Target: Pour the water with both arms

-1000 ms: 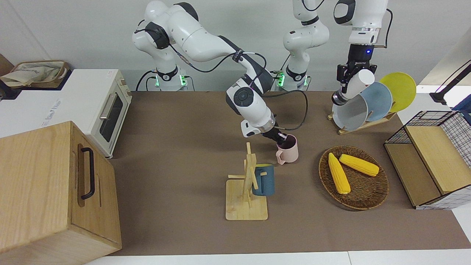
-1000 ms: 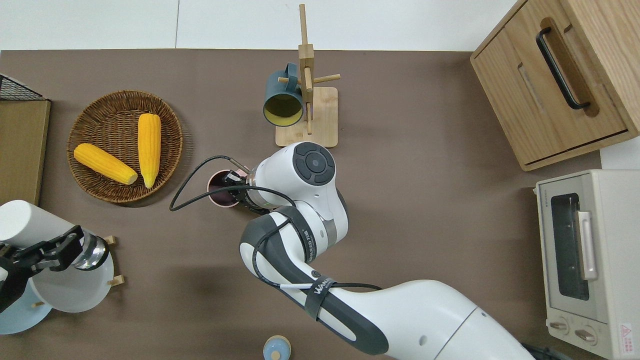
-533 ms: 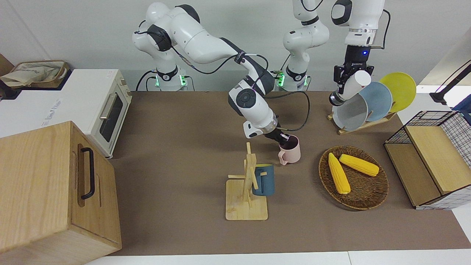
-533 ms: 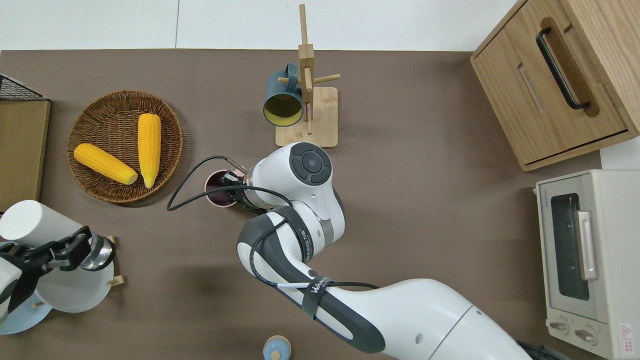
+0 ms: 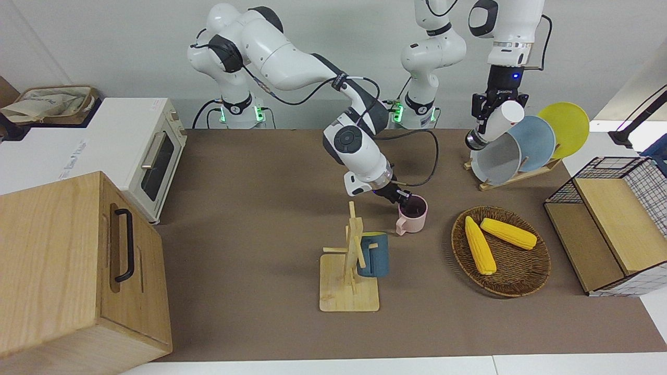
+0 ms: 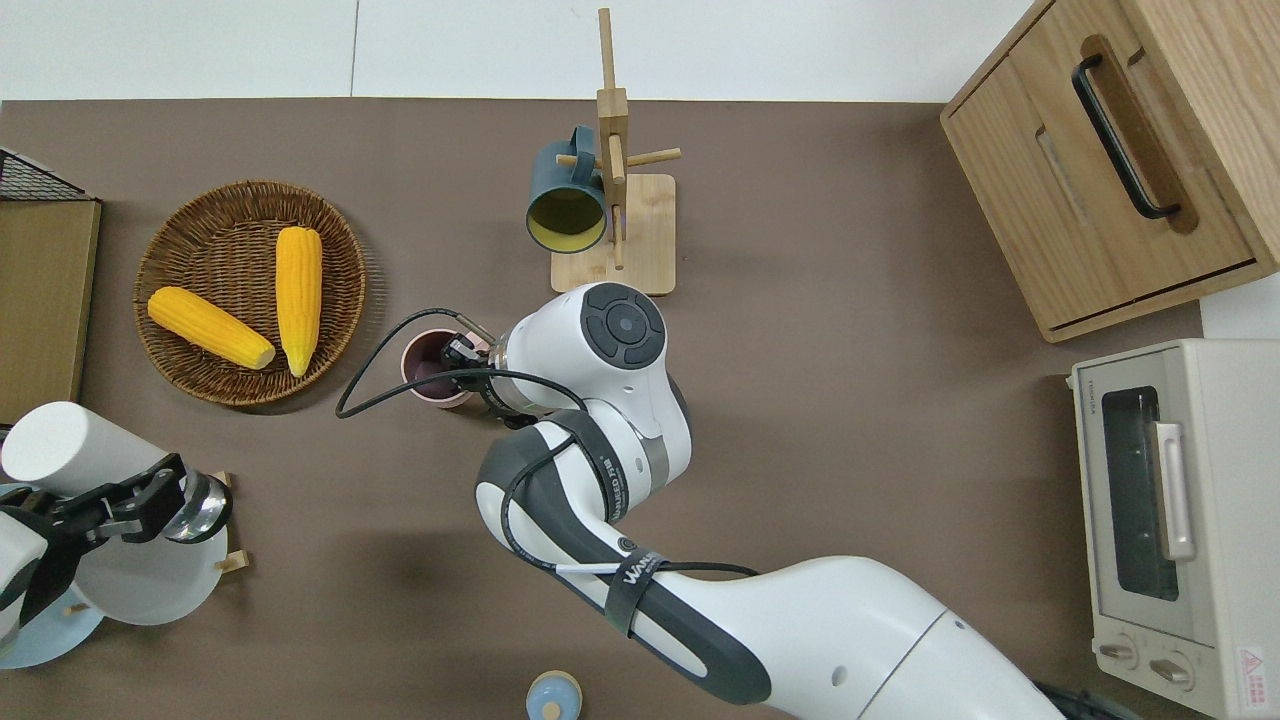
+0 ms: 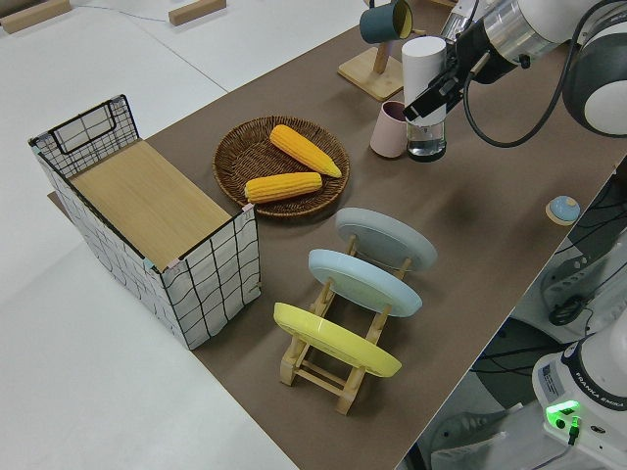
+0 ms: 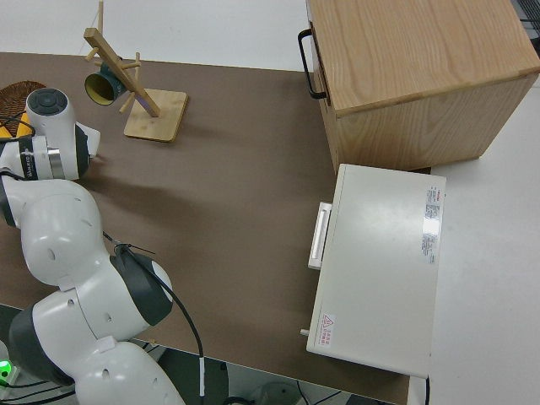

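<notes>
Fingers of the right gripper [image 5: 405, 197] are opening at the rim of the pink mug [image 5: 412, 217], one finger inside the dark opening and one outside, as the overhead view shows. The mug stands upright on the brown table [image 5: 250, 208], and its handle points toward the right arm's end. The right arm [image 6: 620, 440] reaches across the middle of the table to arrive at it.

Just beside this gripper, farther from the robots, stands the wooden mug tree [image 5: 350, 260] with a dark blue mug [image 5: 373, 254] that hangs on one peg. Toward the left arm's end from the pink mug lies the round wicker basket [image 5: 521, 281] with two yellow corn cobs [image 5: 479, 245] in it.

The left gripper [image 5: 489, 112] is up in the air and it clasps a white bottle [image 5: 501, 122] around the body. The bottle is tilted, with the white end higher and the clear end lower. In the overhead view this gripper and bottle are over the grey plate [image 6: 140, 585] of the plate rack [image 7: 338, 367]. The rack holds also a light blue plate [image 7: 364, 282] and a yellow plate [image 7: 335, 339]. The bottle and the pink mug are well apart.

Near the robots' edge of the table, between both arms, a small blue lid [image 6: 553, 697] lies alone. At the right arm's end stand a white toaster oven [image 5: 156, 156] and a wooden cabinet [image 5: 78, 265]; at the left arm's end stands a wire basket [image 7: 157, 225] with a wooden board on top.
</notes>
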You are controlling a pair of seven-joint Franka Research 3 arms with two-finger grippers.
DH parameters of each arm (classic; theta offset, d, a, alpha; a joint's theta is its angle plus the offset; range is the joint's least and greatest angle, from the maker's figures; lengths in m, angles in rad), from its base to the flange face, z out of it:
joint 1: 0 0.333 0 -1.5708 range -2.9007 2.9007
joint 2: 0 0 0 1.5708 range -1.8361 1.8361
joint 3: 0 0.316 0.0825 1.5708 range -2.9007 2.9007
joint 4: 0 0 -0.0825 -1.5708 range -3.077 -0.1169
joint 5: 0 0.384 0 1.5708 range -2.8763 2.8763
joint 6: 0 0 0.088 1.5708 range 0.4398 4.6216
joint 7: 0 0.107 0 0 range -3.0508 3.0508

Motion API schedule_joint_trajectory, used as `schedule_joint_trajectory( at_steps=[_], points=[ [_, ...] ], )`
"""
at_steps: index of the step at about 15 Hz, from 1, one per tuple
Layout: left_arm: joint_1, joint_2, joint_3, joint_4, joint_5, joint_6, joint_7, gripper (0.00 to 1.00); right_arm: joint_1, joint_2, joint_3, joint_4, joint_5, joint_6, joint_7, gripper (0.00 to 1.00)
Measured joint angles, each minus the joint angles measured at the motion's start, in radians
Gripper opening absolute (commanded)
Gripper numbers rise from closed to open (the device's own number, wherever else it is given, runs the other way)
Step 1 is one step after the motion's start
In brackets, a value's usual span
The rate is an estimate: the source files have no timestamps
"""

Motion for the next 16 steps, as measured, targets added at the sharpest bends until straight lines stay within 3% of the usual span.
schedule_joint_trajectory(
  at_steps=[3,8,12,14,16],
  points=[
    [0.0,0.0,0.0,0.0,0.0,0.0,0.0,0.0,0.001,0.0,-0.005,0.0,-0.005,0.0,0.0,0.98],
    [0.0,0.001,0.0,-0.002,0.0,-0.002,-0.005,0.0,0.011,0.0,-0.015,0.005,-0.005,0.0,0.002,0.981],
    [0.0,0.001,0.0,-0.003,0.0,-0.002,-0.015,0.0,0.014,0.0,-0.016,0.038,-0.006,-0.006,0.018,0.981],
    [0.0,0.003,0.0,-0.004,0.0,-0.003,-0.017,0.0,0.014,0.0,-0.017,0.065,-0.007,-0.041,0.025,0.981],
    [0.0,0.006,0.001,-0.004,0.0,-0.003,-0.018,0.0,0.015,0.0,-0.022,0.112,-0.03,-0.125,0.033,0.981]
  ],
)
